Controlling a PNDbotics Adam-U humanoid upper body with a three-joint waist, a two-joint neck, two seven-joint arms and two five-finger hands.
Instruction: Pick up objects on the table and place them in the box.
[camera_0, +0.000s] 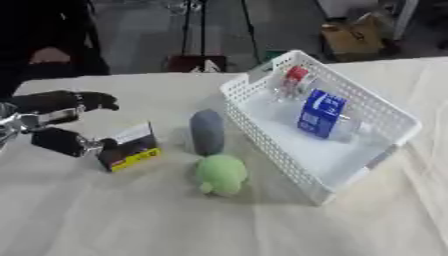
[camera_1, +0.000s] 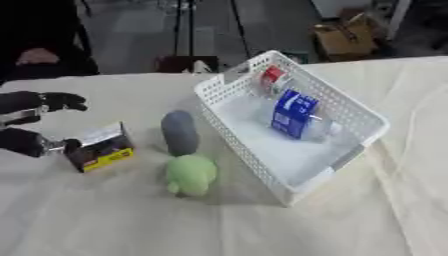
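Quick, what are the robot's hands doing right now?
Left hand: open, fingers and thumb spread beside the small dark box, not closed on it.
Right hand: not in view.

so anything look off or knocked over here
Nothing spilled or damaged. The basket sits askew to the table edge, and the blue-labelled bottle inside it lies on its side rather than standing straight. The small box by the left hand also sits tilted.
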